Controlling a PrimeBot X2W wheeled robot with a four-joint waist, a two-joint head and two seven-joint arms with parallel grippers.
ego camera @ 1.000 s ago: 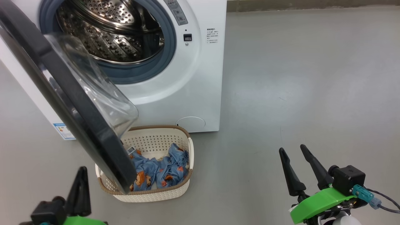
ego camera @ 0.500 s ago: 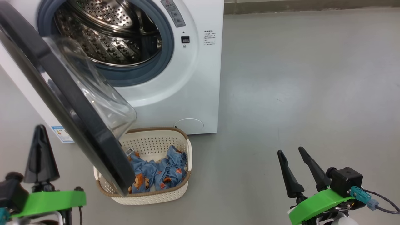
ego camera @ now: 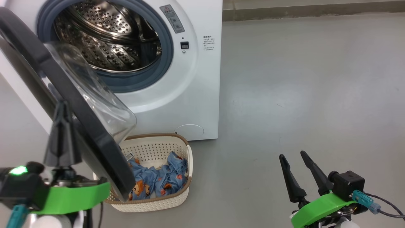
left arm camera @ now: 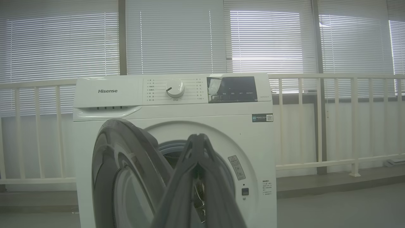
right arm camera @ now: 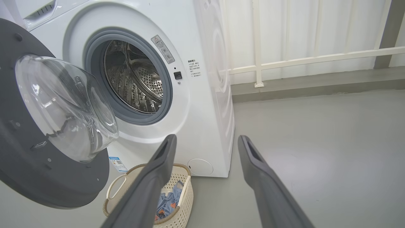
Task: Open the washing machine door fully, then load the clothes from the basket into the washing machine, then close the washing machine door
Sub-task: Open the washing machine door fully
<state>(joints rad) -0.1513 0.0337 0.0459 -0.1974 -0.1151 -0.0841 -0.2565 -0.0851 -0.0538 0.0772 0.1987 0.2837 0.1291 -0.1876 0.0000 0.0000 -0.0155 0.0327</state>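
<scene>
Washing machine door [ego camera: 83, 128] part-open, hanging over the left end of the basket [ego camera: 178, 193]. Clothes [ego camera: 158, 181] in the basket, on the floor before the washing machine [ego camera: 196, 79]. Left gripper [ego camera: 62, 107]: fingers pressed together, empty, at the door's outer face; contact unclear. Right gripper [ego camera: 292, 154]: fingers spread, empty, well apart.

So the left tool [ego camera: 62, 106] is the thing that moves: it starts low at the bottom of the head view, swings out left, and now it's up higher, fingers pressed together, right by the outer side of the door [ego camera: 98, 148]. Can't tell if it's touching. The washer [ego camera: 190, 95] sliding a bit in frame is just the camera.
</scene>
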